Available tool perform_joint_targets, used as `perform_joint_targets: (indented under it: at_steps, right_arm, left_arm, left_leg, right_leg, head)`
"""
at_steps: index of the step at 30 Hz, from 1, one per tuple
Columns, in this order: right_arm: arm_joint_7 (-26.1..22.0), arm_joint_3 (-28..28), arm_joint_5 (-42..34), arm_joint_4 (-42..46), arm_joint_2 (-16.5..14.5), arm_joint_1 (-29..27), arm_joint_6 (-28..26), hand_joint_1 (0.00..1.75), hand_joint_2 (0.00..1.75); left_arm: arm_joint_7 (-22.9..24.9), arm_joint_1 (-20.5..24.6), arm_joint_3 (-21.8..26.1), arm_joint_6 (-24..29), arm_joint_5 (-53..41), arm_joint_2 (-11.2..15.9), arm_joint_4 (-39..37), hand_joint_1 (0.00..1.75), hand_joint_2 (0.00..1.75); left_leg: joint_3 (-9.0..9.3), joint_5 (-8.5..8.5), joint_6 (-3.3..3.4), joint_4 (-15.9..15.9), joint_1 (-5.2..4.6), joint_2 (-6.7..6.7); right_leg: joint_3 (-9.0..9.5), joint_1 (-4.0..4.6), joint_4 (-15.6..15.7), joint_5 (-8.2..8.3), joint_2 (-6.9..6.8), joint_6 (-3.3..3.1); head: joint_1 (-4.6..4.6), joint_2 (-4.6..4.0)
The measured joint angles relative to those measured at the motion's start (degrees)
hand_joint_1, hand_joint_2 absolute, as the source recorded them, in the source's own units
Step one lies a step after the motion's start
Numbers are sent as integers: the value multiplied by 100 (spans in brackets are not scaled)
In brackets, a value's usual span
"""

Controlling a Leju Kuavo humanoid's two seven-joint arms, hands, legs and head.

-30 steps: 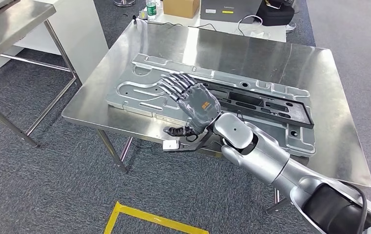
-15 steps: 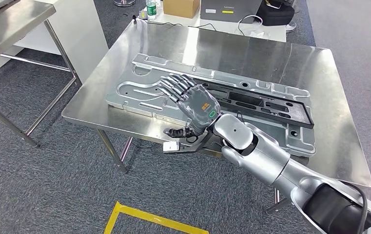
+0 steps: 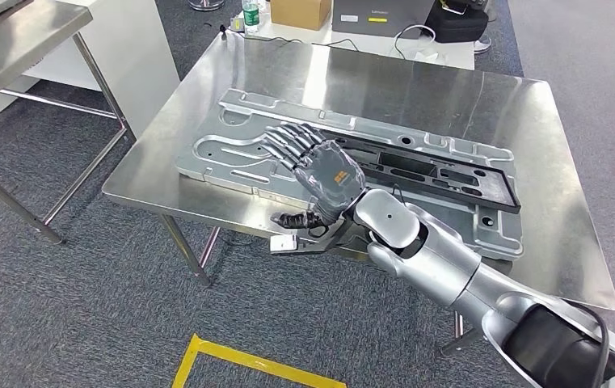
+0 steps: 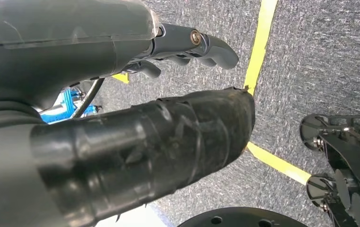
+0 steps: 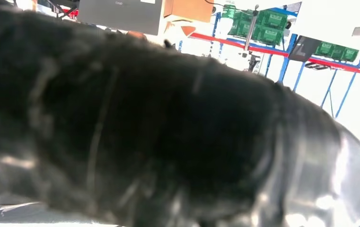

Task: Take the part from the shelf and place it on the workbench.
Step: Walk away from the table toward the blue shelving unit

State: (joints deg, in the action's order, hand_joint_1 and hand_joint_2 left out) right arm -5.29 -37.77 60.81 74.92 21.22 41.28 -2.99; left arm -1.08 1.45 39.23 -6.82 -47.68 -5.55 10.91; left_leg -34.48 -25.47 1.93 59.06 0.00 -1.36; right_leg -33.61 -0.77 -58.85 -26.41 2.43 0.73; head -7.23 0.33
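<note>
Lying flat on workbench (image 3: 449, 89): part (image 3: 231, 153); right hand (image 3: 320, 174) above it, fingers (image 3: 284, 144) spread, holding nothing.

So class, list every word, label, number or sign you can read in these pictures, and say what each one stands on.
Nothing can be read for certain.
Orange mark on the back of the right hand: too small to read.
Label on the green bottle: too small.
White print on the dark box: blurred.
Green bins on the shelving: no readable text.

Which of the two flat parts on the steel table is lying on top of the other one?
The narrow black frame lies on top. The wide silver plate is under it, flat on the table, and reaches out past it toward the right hand.
</note>
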Motion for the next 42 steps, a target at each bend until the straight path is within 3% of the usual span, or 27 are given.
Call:
perform_joint_targets:
  at_steps: [5, 8, 10, 13, 14, 15, 17, 19, 20, 23, 24, 26, 28, 29, 30, 31, 33, 35, 36, 38, 40, 42]
  right_arm:
    - [-25, -57, -31, 140, 356, -167, 25, 0, 0]
    - [-33, -74, -32, 205, 488, -218, 22, 0, 0]
    - [-32, -77, -31, 237, 537, -226, 22, 0, 0]
    - [-28, -92, -31, 248, 575, -261, 25, 0, 0]
    - [-28, -103, -31, 248, 581, -280, 26, 0, 44]
    - [-28, -113, -31, 248, 585, -294, 26, 0, 87]
    - [-28, -129, -31, 249, 595, -301, 26, 0, 175]
    - [-28, -133, -31, 251, 616, -297, 26, 0, 175]
    - [-28, -134, -31, 252, 630, -298, 26, 0, 175]
    - [-28, -137, -30, 268, 652, -294, 26, 0, 175]
    - [-29, -139, -29, 275, 653, -288, 26, 0, 175]
    - [-30, -144, -29, 289, 652, -277, 27, 0, 175]
    - [-31, -159, -28, 293, 652, -276, 29, 0, 175]
    - [-31, -172, -28, 294, 652, -278, 32, 0, 175]
    - [-31, -187, -29, 294, 652, -278, 35, 0, 175]
    - [-31, -202, -30, 294, 652, -277, 39, 0, 175]
    - [-31, -216, -32, 296, 652, -275, 43, 0, 175]
    - [-27, -219, -37, 301, 664, -278, 37, 0, 175]
    - [-26, -220, -40, 309, 670, -282, 32, 0, 175]
    - [-24, -226, -45, 333, 675, -294, 22, 0, 175]
    - [-24, -231, -48, 355, 677, -297, 14, 0, 175]
    - [-20, -231, -51, 366, 689, -316, 4, 0, 175]
  left_arm:
    - [-81, -1, 0, 41, -74, 3, 0, 0, 0]
    - [-84, 7, 0, 46, -82, 4, 0, 0, 0]
    - [-85, 15, -1, 46, -82, 4, 0, 0, 0]
    - [-84, 8, -1, 51, -85, 5, 0, 0, 0]
    - [-82, 2, 0, 57, -87, 5, 0, 0, 0]
    - [-77, -2, 0, 63, -91, 6, 0, 0, 0]
    - [-67, 1, 0, 70, -97, 6, 0, 0, 0]
    - [-63, 15, 0, 70, -101, 6, 0, 0, 0]
    - [-63, 21, 0, 70, -101, 6, 0, 0, 0]
    - [-63, 4, 0, 72, -108, 9, 0, 0, 0]
    - [-63, -2, -1, 73, -113, 9, -1, 0, 0]
    - [-63, 4, -2, 78, -127, 10, -1, 0, 0]
    - [-56, 13, -2, 87, -148, 8, -2, 0, 0]
    - [-50, 13, -2, 93, -158, 8, -2, 0, 0]
    - [-43, 11, -2, 99, -171, 8, -1, 0, 0]
    - [-37, 8, -2, 104, -184, 9, -1, 0, 0]
    - [-31, 5, -2, 116, -206, 11, -1, 0, 0]
    - [-30, 12, -2, 131, -217, 12, -1, 0, 0]
    - [-29, 13, -2, 137, -219, 11, -1, 0, 0]
    - [-26, 6, -2, 141, -220, 10, -1, 0, 0]
    - [-23, 1, -2, 142, -220, 7, 0, 0, 0]
    - [-21, 6, -2, 144, -220, 4, 0, 0, 0]
  left_leg:
    - [-22, -13, 24, 26, -20, -11]
    - [2, 14, 79, -32, 1, 9]
    - [35, 61, 131, -113, 40, 21]
    - [22, 85, 157, -129, 47, 7]
    - [14, 84, 154, -119, 47, -8]
    - [9, 80, 146, -106, 49, -30]
    - [6, 63, 111, -65, 57, -94]
    - [-21, 51, 36, -21, 56, -170]
    - [-40, 56, -8, -8, 59, -207]
    - [-85, 86, -137, -17, 78, -298]
    - [-113, 45, -173, 34, 77, -261]
    - [-301, -218, -223, 444, 76, -93]
    - [-637, -583, -258, 1176, 76, 51]
    - [-763, -678, -269, 1460, 79, 77]
    - [-799, -667, -274, 1560, 79, 94]
    - [-722, -553, -272, 1432, 79, 112]
    - [-325, -213, -241, 685, 67, 264]
    - [-29, -43, -167, 103, 34, 414]
    - [7, -42, -130, 9, 19, 433]
    - [-2, -18, -54, -10, 18, 311]
    - [2, 17, 18, -48, 39, 205]
    - [3, 41, 64, -69, 57, 108]
  right_leg:
    - [1, -12, 7, 7, -2, 42]
    - [11, -15, 15, 5, -1, 87]
    - [-90, -15, -238, -185, -93, 116]
    - [-567, -35, -1283, -722, -182, 164]
    - [-669, -46, -1509, -776, -184, 177]
    - [-669, -61, -1527, -717, -183, 185]
    - [-359, -95, -947, -361, -143, 188]
    - [-14, -103, -271, -136, -8, 159]
    - [64, -92, -99, -107, 34, 135]
    - [69, -60, -39, -90, -59, 22]
    - [83, -69, -8, -71, -106, -26]
    - [105, -81, 52, -36, -226, -115]
    - [99, -53, 53, -37, -347, -157]
    - [93, -43, 44, -42, -406, -163]
    - [88, -37, 34, -49, -466, -166]
    - [89, -35, 23, -58, -525, -163]
    - [107, -27, 4, -87, -639, -133]
    - [125, 9, -17, -121, -738, -79]
    - [132, 30, -20, -132, -787, -56]
    - [149, 41, -9, -146, -878, -7]
    - [110, 13, -143, -271, -740, 50]
    - [-129, -10, -684, -592, -442, 84]
  head:
    - [-1, 0]
    - [0, 0]
    - [-3, 0]
    - [-2, 0]
    - [-2, 0]
    - [-2, 0]
    - [-3, 0]
    - [-2, 0]
    - [-2, 0]
    - [0, 0]
    - [2, 0]
    - [7, 0]
    - [8, 0]
    - [8, 0]
    - [8, 0]
    - [9, 0]
    - [9, 0]
    - [7, 0]
    - [5, 0]
    - [4, 0]
    - [4, -1]
    - [3, -1]
